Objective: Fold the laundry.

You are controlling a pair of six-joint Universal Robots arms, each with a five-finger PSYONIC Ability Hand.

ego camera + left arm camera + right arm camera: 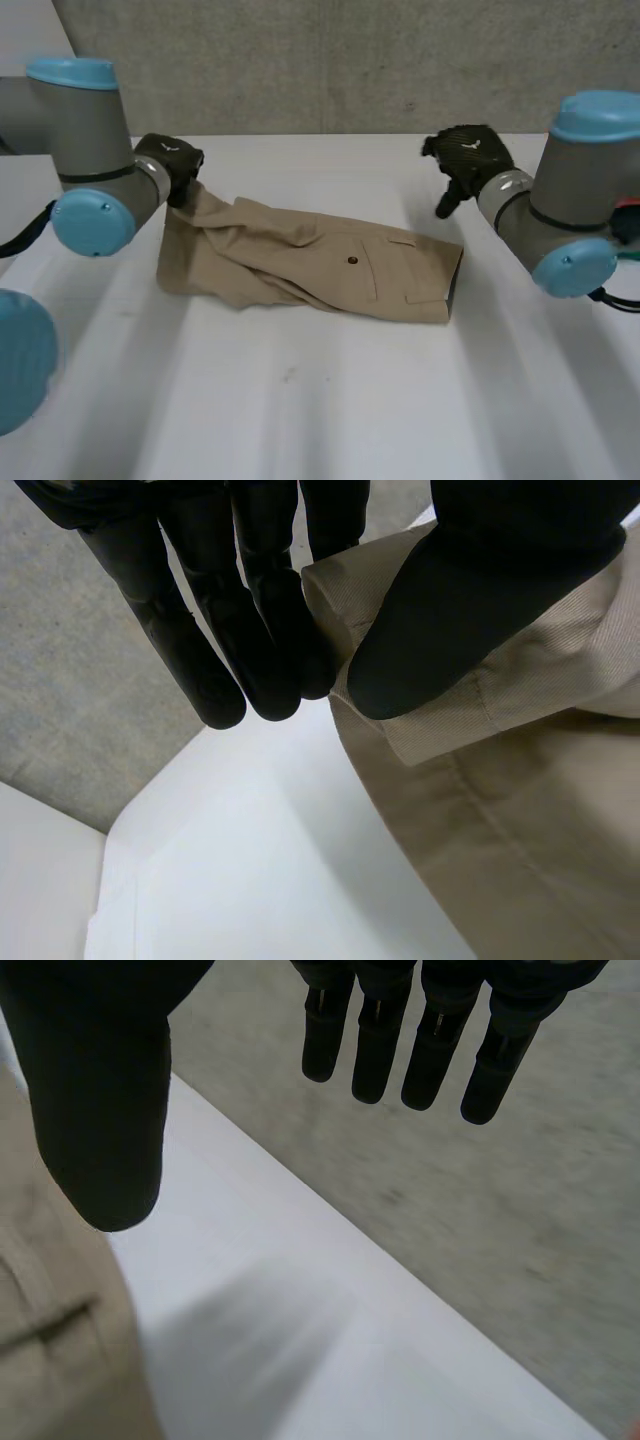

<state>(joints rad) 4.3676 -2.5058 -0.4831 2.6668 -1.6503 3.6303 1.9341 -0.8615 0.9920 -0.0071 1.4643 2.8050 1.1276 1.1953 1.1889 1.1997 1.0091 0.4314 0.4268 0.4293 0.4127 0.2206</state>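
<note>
On the table [300,420], left robot hand [172,160] pinches the tan garment's [320,262] half-hidden corner; right robot hand [468,152] hangs straight-fingered.

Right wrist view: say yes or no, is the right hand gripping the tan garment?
No: the right hand has straight fingers, apart from its thumb, with the tan garment outside that gap.

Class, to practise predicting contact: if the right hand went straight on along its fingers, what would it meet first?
Probably the bare white table, just beside the khaki garment; the right hand is open, and depth is unclear.
</note>
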